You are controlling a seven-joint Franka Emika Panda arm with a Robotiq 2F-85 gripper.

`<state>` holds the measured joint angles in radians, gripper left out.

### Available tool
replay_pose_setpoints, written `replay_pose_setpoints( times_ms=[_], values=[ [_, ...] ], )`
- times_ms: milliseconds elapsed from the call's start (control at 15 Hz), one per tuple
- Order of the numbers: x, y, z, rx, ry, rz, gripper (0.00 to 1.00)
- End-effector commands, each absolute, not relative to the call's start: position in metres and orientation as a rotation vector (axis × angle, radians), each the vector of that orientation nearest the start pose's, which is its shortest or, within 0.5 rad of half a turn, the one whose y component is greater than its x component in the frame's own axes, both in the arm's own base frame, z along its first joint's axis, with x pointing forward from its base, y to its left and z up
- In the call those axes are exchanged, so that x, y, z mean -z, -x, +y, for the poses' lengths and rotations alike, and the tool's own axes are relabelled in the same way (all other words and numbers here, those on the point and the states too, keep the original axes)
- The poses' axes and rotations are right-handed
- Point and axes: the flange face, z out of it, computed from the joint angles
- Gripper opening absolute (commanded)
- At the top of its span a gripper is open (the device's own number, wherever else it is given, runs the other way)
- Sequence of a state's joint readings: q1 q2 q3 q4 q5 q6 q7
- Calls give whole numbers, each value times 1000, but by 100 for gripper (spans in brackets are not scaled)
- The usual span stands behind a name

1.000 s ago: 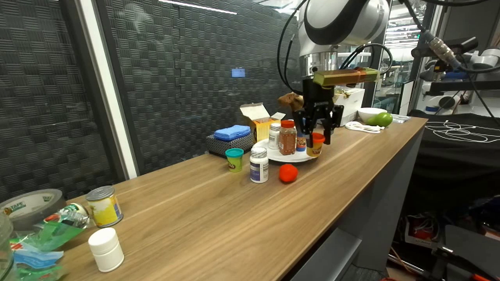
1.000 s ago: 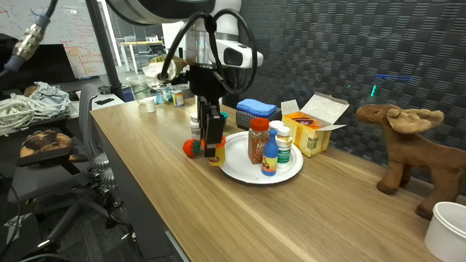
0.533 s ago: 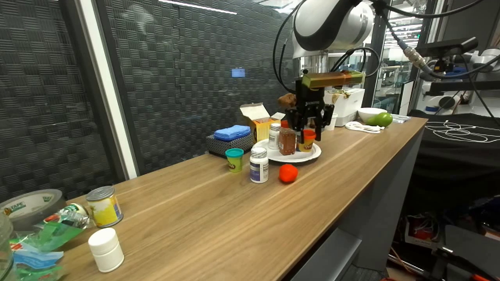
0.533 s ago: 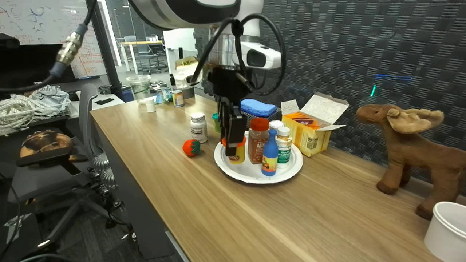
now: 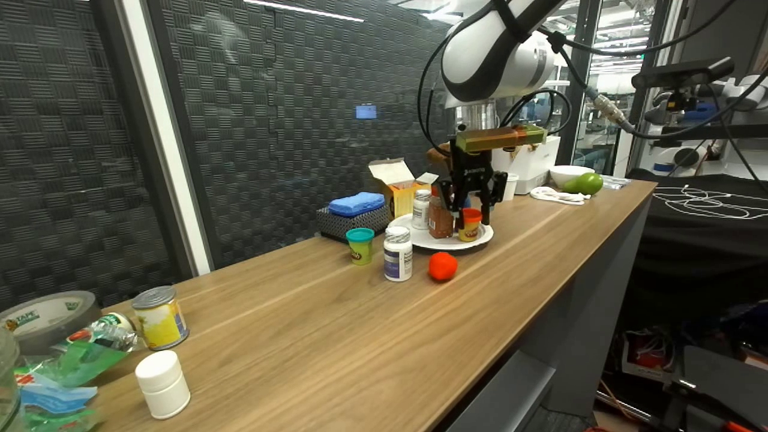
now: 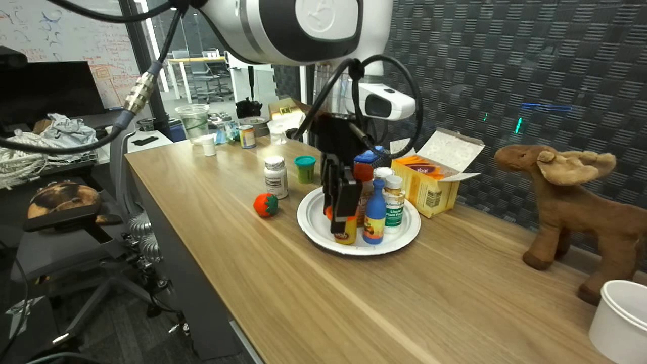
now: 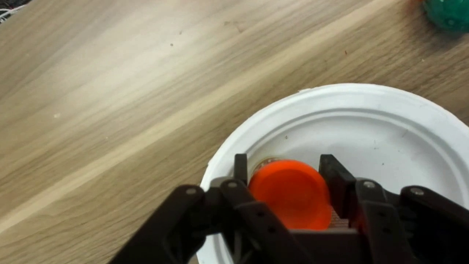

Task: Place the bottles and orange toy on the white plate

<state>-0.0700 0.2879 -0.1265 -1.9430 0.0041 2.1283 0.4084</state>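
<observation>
In both exterior views my gripper [image 5: 473, 222] points down over the white plate [image 6: 311, 220], its fingers closed around a yellow tub with an orange lid [image 7: 291, 194]. The tub is upright over the plate, its base about at plate level; whether it touches I cannot tell. A red-capped brown bottle [image 5: 441, 219], partly behind the gripper, stands on the plate with a blue bottle [image 6: 375, 217] and a white green-label bottle [image 6: 394, 207]. Off the plate, on the table, are a white purple-label bottle [image 5: 398, 255], a green tub with teal lid [image 5: 360, 246] and the orange toy [image 6: 265, 205].
Behind the plate stand an open yellow box [image 6: 429, 189] and a dark box with a blue cloth [image 5: 357, 204] on top. A brown plush moose [image 6: 566, 202] and a white tub [image 6: 621, 318] are nearby. A can [image 5: 160, 318] and white jar [image 5: 163, 384] stand farther off.
Holding the yellow tub, my gripper has moved from the plate's edge inward over the plate, then lowered toward it beside the brown bottle. The other objects have stayed put.
</observation>
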Motion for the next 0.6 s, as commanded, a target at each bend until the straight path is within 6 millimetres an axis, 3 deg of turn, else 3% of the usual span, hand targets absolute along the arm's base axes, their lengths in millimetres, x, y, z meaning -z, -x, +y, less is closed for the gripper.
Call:
replay_pose_setpoints(
  times_ms=[0, 67, 133, 200, 400, 533],
  values=[
    [-332, -599, -118, -143, 3020, 975, 27],
    [-333, -600, -118, -140, 3020, 969, 28],
    [-334, -600, -118, -140, 3016, 965, 77],
    [-334, -599, -118, -134, 3016, 966, 78],
    [-337, -595, -119, -123, 3014, 969, 98],
    [-340, -590, -119, -117, 3017, 971, 100]
  ],
)
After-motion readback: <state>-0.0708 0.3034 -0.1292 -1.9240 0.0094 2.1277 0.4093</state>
